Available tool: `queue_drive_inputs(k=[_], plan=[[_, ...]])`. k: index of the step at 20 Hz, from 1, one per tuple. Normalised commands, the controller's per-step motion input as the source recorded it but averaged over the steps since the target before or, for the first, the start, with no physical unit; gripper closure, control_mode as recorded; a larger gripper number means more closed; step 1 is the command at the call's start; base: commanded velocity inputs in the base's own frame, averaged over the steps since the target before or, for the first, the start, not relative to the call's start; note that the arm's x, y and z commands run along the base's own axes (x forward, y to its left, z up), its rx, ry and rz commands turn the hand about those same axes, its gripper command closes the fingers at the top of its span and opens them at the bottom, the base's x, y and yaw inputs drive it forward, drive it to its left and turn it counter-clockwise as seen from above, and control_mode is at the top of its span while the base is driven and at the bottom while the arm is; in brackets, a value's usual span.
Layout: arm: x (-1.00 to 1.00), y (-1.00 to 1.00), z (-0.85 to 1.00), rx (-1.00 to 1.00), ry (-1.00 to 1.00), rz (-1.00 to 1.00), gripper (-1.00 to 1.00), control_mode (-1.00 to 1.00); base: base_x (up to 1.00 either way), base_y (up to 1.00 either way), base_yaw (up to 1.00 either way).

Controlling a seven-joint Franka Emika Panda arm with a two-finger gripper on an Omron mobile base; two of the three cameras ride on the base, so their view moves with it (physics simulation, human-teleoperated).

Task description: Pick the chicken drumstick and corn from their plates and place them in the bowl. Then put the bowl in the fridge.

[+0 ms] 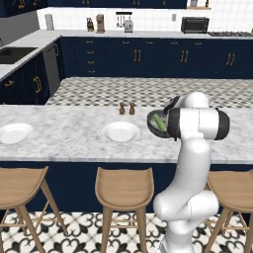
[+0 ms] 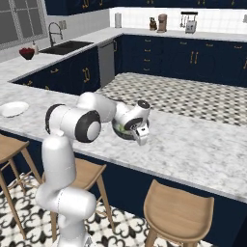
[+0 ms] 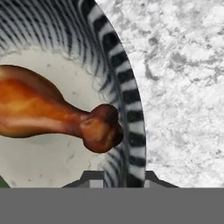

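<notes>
We see the white arm bent low over the grey-veined marble island counter [image 1: 64,143], with its two-finger gripper [image 2: 141,137] set at the near rim of the round dark grey bowl [image 2: 126,133]. In the hand view the two dark finger tips [image 3: 151,179] stand either side of the bowl's wall [image 3: 127,109], close together with the rim between them, so we read the gripper as pinched narrow onto the bowl's edge.

The hand view shows what the base views hide: the reddish-brown roasted chicken drumstick [image 3: 48,107] lies inside the bowl on its pale floor, its knobbly end resting against the striped inner wall just ahead of the fingers. A sliver of green sits at the lower left corner there; we cannot tell what it is from that view alone.

The left base view gives the other item: the green-husked corn cob [image 1: 159,122] lies in the bowl [image 1: 154,124], partly behind the arm's wrist. That view also shows two plain round white plates, one [image 1: 120,131] just left of the bowl and another [image 1: 15,133] well apart at the counter's left end, plus two small brown shakers [image 1: 126,108] behind them.

The right base view shows one white plate [image 2: 13,109] far left, and a sink with tap [image 2: 65,46] on the back counter.
</notes>
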Motion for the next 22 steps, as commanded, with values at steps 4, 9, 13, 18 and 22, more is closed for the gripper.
queue_drive_inputs(k=[4, 9, 13, 18, 22], plan=[[-0.53, 0.0, 0.65, -0.02, -0.1, -0.01, 1.0, -1.0, 0.0, 0.0, 0.0], [-0.88, 0.0, 1.0, -0.09, -0.01, 0.0, 1.0, -1.0, 0.0, 0.0, 0.0], [-1.0, 0.05, 0.94, -0.18, 0.07, 0.04, 1.0, -1.0, 0.0, 0.0, 0.0], [-1.0, 0.15, 0.72, -0.23, 0.01, 0.09, 1.0, -1.0, 0.0, 0.0, 0.0], [-1.0, 0.02, 0.23, 0.04, -0.37, -0.01, 1.0, -1.0, 0.0, 0.0, 0.0]])
